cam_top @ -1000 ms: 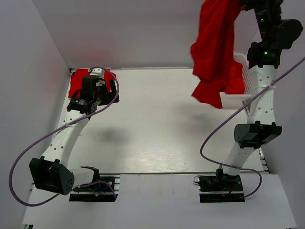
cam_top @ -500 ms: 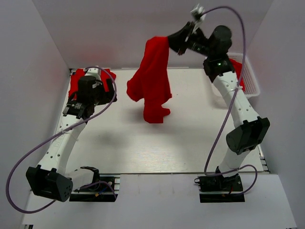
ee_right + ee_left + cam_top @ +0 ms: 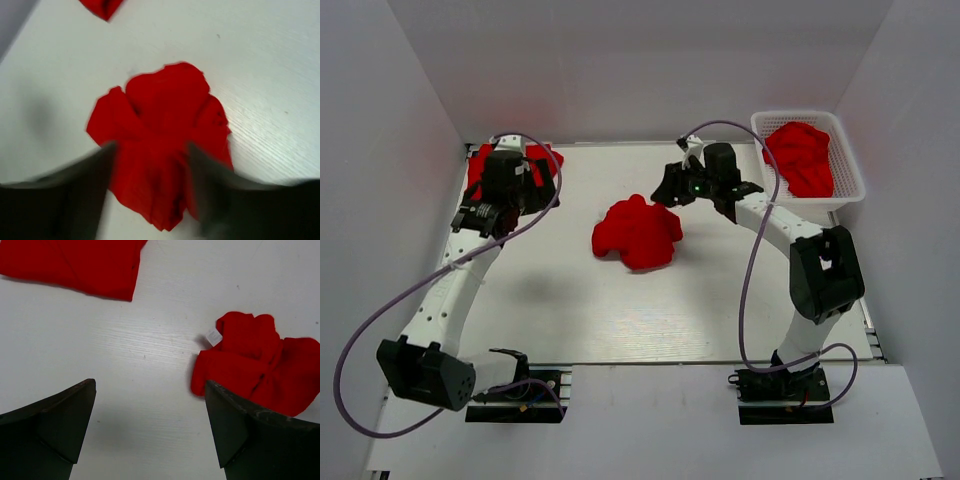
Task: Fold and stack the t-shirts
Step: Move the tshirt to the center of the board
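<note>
Because its fingers stand wide apart with nothing between them, the right claw [image 3: 150, 155] is empty, hovering just over the crumpled t-shirt [image 3: 637, 232]. That shirt lies in a heap in the middle of the table [image 3: 620, 310], probably so both arms can reach it and spread it flat. The left claw [image 3: 147, 410], also open and empty, hangs near the folded shirt [image 3: 478, 180] in the far left corner, likely the stacking spot. More shirts [image 3: 802, 158] fill the basket [image 3: 810, 203] at the far right.

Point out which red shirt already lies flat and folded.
The far-left corner t-shirt: it lies flat with straight edges. The mid-table shirt is a crumpled heap, and the third shirt, in the basket, is bunched up.
</note>
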{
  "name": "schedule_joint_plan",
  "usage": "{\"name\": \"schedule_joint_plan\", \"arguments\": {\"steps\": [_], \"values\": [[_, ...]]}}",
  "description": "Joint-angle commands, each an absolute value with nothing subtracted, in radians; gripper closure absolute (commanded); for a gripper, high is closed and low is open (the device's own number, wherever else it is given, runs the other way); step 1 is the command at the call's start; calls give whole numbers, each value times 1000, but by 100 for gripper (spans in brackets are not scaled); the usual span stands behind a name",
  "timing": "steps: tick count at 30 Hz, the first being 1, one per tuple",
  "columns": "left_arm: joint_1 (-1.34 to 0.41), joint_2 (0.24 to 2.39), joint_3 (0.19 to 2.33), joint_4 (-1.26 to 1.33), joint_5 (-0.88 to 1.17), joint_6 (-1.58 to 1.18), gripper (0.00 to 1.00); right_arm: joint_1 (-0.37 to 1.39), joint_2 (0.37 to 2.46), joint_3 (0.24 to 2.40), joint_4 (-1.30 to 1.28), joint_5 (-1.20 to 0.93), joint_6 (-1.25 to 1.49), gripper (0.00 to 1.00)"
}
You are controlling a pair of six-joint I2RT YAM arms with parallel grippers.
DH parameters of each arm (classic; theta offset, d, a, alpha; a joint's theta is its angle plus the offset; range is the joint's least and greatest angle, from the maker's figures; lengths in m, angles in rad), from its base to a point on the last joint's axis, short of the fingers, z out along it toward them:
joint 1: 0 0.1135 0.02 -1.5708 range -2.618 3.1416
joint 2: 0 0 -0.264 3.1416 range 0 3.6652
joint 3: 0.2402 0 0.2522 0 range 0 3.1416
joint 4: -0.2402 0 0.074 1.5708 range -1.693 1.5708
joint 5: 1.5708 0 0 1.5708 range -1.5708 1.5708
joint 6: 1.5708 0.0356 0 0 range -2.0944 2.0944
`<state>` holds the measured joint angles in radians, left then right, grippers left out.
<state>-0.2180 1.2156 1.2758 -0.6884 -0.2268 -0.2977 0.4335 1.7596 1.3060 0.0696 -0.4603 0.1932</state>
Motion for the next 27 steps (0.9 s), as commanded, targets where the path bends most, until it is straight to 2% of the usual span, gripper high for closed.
{"name": "schedule_joint_plan", "arguments": {"steps": [1,2,11,19,23,27], "values": [[-222,1278,1305,-768,-181,-308,0,440,1756,1318,2,-292,146,22],[-222,1295,1305,-769,-164,-319,0,437,1749,1315,-26,-249,152,10],[-232,1466,1286,-730,-55,-347,0,434,1583,1238,-129,-5,189,10],[-232,1538,1216,-628,138,-302,0,434,1470,1146,-224,132,228,10],[-265,1588,1178,-562,247,-243,0,431,1457,1092,-219,186,314,10],[-311,1650,1178,-561,247,-222,0,429,1492,1094,-241,203,360,10]]}}
